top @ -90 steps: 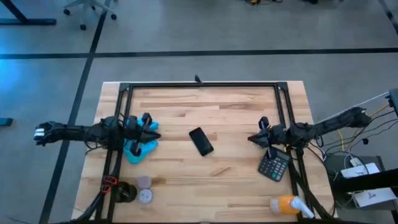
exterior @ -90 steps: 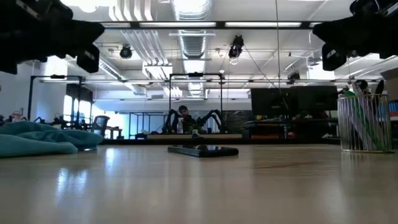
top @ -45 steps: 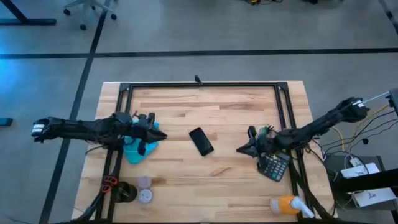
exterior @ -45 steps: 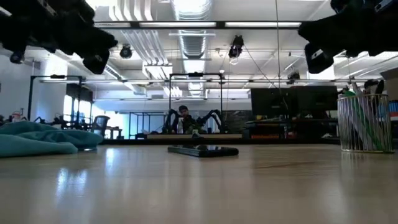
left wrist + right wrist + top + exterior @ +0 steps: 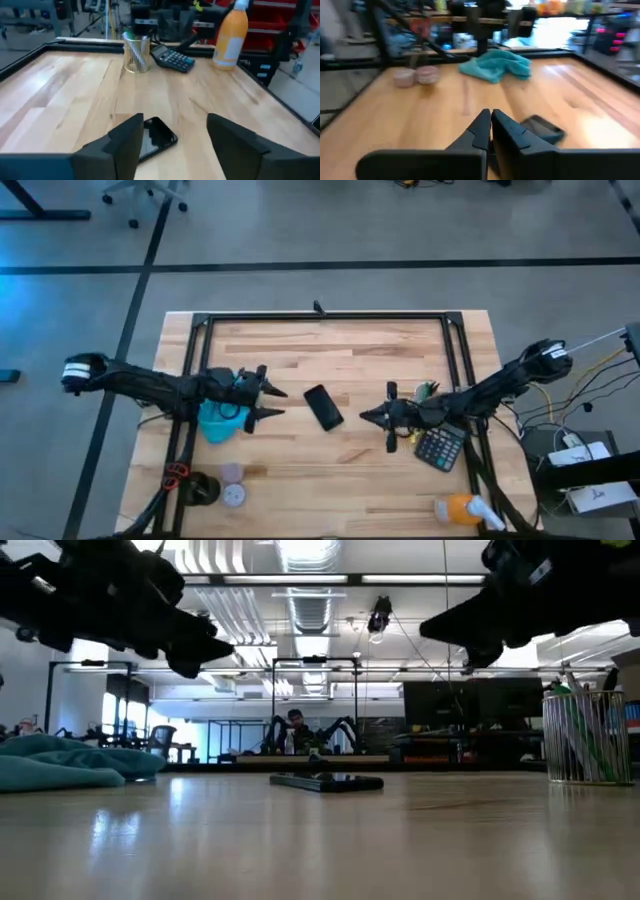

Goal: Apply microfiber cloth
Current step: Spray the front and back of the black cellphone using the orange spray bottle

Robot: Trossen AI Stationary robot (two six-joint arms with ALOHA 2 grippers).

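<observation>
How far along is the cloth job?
Nothing looks done: the microfiber cloth lies bunched at the table's left, untouched, and the phone sits bare mid-table. In hand: left gripper, fingers open, and right gripper, fingers shut, both face the phone. Left: grasp the cloth and apply it.

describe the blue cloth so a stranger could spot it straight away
On the light wooden table, look to the left side, under the left arm, just behind the open left gripper. There lies the crumpled turquoise-blue microfiber cloth. It is the only soft, brightly coloured thing there: the flat black rectangular phone lies at mid-table, and two small round pale containers sit nearer the front edge.
</observation>
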